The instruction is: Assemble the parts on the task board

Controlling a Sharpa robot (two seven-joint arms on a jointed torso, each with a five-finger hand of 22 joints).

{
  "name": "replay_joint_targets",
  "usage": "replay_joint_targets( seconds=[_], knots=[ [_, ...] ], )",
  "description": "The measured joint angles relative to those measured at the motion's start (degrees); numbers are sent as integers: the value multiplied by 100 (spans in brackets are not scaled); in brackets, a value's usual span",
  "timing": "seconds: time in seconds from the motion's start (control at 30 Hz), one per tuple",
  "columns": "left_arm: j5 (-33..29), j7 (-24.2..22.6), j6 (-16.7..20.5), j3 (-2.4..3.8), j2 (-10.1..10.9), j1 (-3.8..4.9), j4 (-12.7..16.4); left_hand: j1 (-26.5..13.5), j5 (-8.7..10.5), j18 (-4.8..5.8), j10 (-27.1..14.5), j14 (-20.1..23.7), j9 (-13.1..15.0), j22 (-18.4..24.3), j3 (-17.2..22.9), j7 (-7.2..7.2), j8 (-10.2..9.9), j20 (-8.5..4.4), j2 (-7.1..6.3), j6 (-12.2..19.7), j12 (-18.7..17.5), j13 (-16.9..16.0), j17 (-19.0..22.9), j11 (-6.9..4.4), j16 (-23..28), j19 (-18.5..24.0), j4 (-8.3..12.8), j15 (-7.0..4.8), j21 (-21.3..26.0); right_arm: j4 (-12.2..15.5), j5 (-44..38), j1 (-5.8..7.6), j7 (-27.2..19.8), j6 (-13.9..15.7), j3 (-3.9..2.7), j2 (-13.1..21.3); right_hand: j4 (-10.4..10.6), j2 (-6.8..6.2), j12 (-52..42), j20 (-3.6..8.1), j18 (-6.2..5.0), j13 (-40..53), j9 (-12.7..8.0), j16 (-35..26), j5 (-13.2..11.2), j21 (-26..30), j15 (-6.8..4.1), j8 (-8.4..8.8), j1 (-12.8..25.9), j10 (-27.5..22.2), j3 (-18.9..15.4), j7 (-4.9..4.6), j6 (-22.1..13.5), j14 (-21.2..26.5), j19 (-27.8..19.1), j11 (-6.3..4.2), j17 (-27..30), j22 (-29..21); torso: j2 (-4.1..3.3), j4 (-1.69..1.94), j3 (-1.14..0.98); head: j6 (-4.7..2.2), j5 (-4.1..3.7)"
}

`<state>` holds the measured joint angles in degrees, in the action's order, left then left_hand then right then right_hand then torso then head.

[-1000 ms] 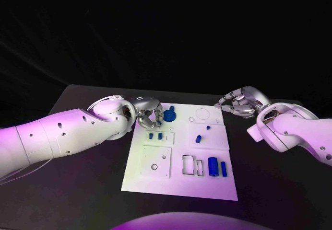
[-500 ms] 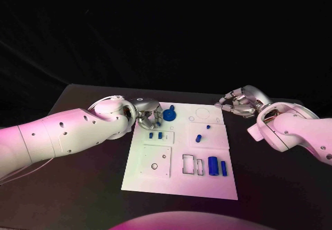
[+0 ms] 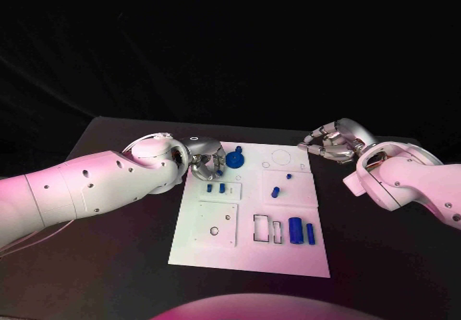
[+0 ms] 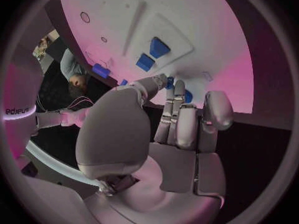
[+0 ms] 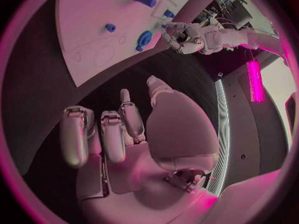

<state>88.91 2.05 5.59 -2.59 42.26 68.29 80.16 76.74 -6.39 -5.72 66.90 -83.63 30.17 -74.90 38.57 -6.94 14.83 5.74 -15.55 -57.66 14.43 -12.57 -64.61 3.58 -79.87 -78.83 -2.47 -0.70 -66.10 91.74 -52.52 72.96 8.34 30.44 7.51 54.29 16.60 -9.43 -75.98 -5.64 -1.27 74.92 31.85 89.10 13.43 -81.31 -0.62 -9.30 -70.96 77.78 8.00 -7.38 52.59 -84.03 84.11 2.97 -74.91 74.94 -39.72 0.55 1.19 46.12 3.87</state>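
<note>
1. Tabletop [image 3: 115, 220]: black, carrying the white task board [image 3: 250, 257] in the middle. No shift of the board over the last second.
2. My left arm [image 3: 86, 187]: came in over the board's far-left corner region. Barely moved against a second ago; it only eased slightly toward the board's far-left end.
3. My right arm [image 3: 408, 183]: parked off the board's far-right corner, unchanged.
4. My left hand [image 3: 204, 164]: fingers curled at the round blue part [image 3: 235, 160]. Fingertips [image 4: 169, 82] were right at blue pieces in the left wrist view, but I couldn't tell whether I held anything or just touched.
5. My right hand [image 3: 332, 143]: fingers curled in, nothing in them, clear of the board.
6. Loose parts: two blue cylinders [image 3: 302, 232] lay near the board's near-right end, a small blue peg [image 3: 276, 193] mid-board, two small blue blocks [image 3: 215, 189] seated in the left panel. None had moved.
7. My read: almost no change meant the left hand was settling fine contact at the round part. Most assembly was still ahead.
</note>
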Motion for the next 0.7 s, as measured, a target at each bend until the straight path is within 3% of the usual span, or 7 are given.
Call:
replay_joint_targets(
  seconds=[0.1,0.7],
  knots=[
    [-7,-1,19,0,4,0,4,27,-30,91,60,0,7,-2,0,4,-1,0,27,-66,0,-16,-38,-21,0,0,0,0,-109,0,-1,0,0,0,0,0,0,0,0,0,0,0,0,0,0,0,0,0,0,0,0,0,0,0,0,0,0,0,0,1,0,1,3],
    [-198,-175,439,-2,47,-6,59,40,-72,92,80,0,30,-4,0,10,-2,-30,39,-72,-50,-15,-84,-40,-23,-72,0,0,-218,4,-4,0,0,1,0,7,0,0,0,0,0,-1,11,0,0,0,0,0,0,0,0,0,0,0,0,0,1,-2,2,2,1,-20,15]
  ],
)
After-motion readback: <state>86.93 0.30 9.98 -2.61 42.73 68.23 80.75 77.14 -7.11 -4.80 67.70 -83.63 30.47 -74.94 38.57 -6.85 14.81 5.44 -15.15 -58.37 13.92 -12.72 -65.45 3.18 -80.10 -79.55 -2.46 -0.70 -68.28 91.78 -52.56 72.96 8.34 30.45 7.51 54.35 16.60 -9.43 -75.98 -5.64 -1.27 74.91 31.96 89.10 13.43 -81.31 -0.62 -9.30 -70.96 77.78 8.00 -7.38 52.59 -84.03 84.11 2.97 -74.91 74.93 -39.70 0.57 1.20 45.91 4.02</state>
